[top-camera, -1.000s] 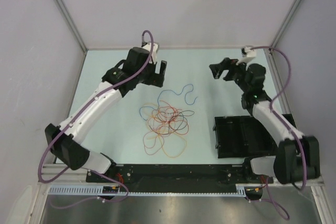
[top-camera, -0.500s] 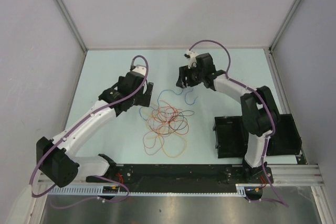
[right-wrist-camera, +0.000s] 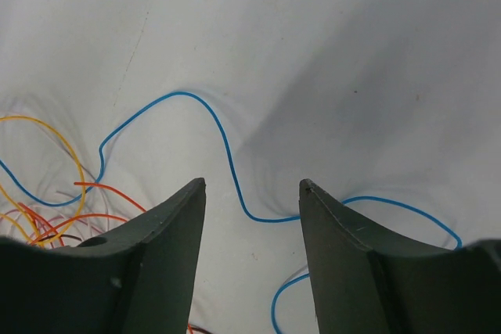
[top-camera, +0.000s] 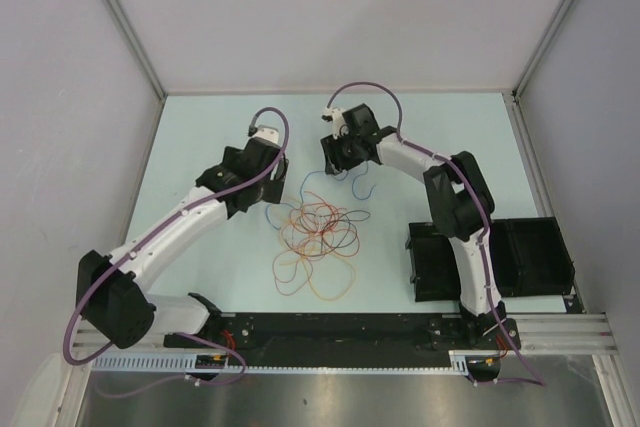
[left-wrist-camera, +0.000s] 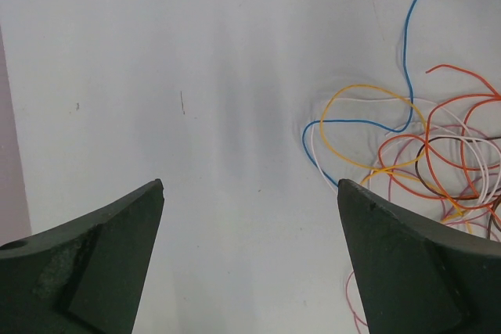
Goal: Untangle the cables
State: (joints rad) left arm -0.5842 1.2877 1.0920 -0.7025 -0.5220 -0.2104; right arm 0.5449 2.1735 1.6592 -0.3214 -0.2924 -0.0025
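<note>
Blue cable (right-wrist-camera: pixel 227 150) is trailing out of the tangled cables (top-camera: pixel 318 232) toward 12 o'clock, likely the easiest strand to free; right gripper (right-wrist-camera: pixel 252 185), jaws part-spread, is straddling it without pinching. Left gripper (left-wrist-camera: pixel 250 185), spread wide and holding nothing, is hovering at 10 o'clock, probably to anchor them.

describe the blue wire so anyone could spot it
On the pale table, find the heap of thin wires. The blue wire snakes out of its far side, between the jaws of the right arm. It alone is blue; the others are orange, red, brown or pale.
</note>
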